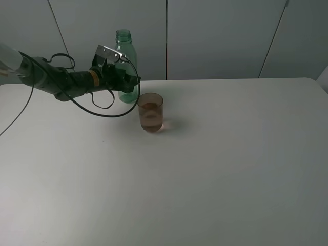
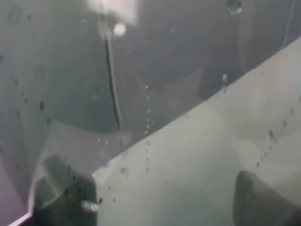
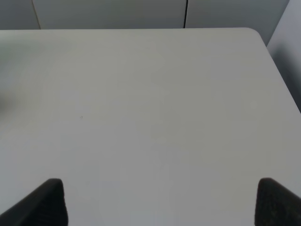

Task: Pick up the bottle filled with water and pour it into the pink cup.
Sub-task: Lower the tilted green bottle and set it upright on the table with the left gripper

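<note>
White worktop fills the near view. Near its far edge, left of middle, the left hand is clamped on the upright translucent green bottle, capless, droplets inside. Just beside stands the brownish-pink cup, holding liquid. Right hand's fingers are spread wide.

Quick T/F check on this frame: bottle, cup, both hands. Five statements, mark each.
1. The bottle stands upright. True.
2. The bottle has a cap on. False: its neck is open.
3. The left hand is at the bottle. True; the left wrist view is filled by it up close.
4. The cup lies tipped over. False: it stands upright on the table, right beside the bottle.
5. The right hand holds the cup. False: it is open over bare table.
</note>
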Action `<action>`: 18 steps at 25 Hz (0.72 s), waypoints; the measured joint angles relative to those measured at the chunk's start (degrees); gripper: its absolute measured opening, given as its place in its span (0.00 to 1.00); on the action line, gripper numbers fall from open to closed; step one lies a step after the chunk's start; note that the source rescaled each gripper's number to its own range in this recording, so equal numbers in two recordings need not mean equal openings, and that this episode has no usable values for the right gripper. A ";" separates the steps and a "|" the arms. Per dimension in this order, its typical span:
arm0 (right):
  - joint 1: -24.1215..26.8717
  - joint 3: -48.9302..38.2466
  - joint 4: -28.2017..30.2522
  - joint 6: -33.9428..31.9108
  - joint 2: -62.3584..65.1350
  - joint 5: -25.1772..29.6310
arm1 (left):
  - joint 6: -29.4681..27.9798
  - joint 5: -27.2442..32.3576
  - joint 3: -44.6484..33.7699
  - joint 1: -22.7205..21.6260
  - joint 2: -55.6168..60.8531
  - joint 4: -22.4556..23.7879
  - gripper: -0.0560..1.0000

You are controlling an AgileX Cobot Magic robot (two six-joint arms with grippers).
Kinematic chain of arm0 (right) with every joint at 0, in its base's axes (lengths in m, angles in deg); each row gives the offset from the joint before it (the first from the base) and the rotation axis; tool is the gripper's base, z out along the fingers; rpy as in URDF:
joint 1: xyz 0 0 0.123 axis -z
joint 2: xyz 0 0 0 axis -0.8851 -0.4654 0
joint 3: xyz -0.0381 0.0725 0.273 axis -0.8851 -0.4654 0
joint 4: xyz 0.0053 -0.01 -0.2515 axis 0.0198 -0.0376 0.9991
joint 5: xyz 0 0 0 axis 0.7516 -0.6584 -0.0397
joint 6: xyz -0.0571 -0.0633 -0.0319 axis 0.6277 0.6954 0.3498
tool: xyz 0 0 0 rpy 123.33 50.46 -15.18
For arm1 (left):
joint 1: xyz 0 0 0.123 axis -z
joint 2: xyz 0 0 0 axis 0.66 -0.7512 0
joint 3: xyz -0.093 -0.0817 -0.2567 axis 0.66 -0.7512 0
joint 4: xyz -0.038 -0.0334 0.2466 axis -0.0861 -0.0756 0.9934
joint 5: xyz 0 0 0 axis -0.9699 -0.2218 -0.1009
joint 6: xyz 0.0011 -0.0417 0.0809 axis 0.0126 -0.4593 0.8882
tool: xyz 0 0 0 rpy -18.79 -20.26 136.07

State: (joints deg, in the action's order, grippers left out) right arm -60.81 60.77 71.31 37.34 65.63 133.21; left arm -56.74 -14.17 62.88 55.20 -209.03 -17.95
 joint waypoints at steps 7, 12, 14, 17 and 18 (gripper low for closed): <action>0.00 0.00 0.00 0.00 0.00 0.00 | 0.50 -2.28 0.00 0.00 -1.15 -0.81 0.06; 0.00 0.00 0.00 -0.32 0.00 0.00 | 0.50 -2.40 0.00 0.00 -1.15 -1.04 0.06; 0.00 0.00 0.00 -0.32 0.00 0.00 | 0.39 -2.40 0.00 0.00 -1.15 -1.04 0.06; 0.00 0.00 0.00 -0.32 0.00 0.00 | 0.39 -2.40 0.00 0.00 -1.15 -1.04 0.06; 0.00 0.00 0.00 -0.32 0.00 0.00 | 0.39 -2.40 0.00 0.00 -1.15 -1.04 0.06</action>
State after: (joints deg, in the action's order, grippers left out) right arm -60.81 60.77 71.31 37.03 65.63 133.21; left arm -56.35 -16.57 62.88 55.20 -210.18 -18.99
